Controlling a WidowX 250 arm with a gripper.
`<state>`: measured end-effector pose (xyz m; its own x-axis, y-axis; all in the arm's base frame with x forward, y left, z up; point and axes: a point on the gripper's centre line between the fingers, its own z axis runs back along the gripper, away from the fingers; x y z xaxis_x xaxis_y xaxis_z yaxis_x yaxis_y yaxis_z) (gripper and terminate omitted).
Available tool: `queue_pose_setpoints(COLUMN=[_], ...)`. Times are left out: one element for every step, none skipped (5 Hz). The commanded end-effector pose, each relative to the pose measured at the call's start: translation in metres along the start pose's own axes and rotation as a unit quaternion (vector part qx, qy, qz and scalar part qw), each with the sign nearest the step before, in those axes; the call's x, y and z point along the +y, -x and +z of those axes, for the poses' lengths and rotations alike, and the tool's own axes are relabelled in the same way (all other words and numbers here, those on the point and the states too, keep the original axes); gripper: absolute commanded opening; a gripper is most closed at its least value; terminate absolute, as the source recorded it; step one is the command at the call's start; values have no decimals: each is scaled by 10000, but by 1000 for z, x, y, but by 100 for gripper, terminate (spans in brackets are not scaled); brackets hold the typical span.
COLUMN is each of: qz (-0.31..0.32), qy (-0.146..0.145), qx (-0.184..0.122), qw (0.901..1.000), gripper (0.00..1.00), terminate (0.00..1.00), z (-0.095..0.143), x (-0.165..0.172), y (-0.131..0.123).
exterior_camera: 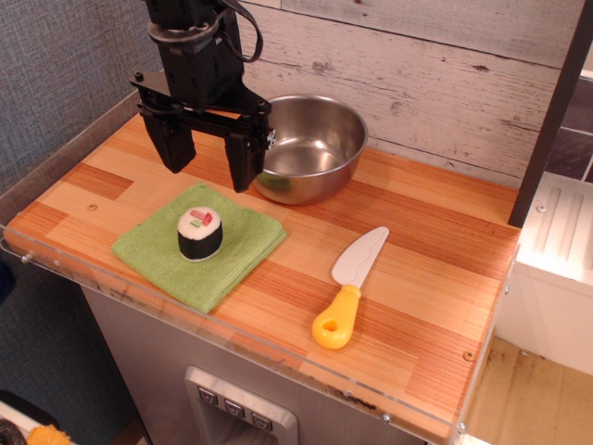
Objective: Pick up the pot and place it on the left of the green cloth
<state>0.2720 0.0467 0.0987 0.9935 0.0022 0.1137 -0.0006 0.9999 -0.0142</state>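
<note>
The pot [310,148] sits on the wooden counter [435,278], behind the green cloth [148,248] carrying a sushi roll toy [199,234]. The gripper [209,159] hangs with its jaws spread wide, holding nothing, beside the pot's left rim.

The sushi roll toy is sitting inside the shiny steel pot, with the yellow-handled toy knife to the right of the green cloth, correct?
Not quite. The observation image shows the black sushi roll toy on the light-green folded cloth; the round shiny steel pot is empty. The yellow-handled white toy knife does lie right of the cloth.

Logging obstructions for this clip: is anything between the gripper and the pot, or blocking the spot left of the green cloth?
Nothing visible does. The open gripper hangs beside the pot. The wood left of the green cloth looks bare; the sushi roll sits on the cloth.
</note>
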Motion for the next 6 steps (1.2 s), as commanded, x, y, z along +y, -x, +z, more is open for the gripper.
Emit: queue_pose_setpoints(qz=[0,-135,-148,-173,-215,-203], qy=[0,78,113,180,91,-22], qx=[0,-23,-48,-42,71,166], qw=[10000,9999,9998,9997,9997,9997], gripper=[100,100,100,100,100,100], terminate=[0,0,0,0,0,0], z=[0,0,7,4,-20,-41], x=[0,-16,-32,-45,-50,-51], y=[0,-24,-51,-77,-93,-96])
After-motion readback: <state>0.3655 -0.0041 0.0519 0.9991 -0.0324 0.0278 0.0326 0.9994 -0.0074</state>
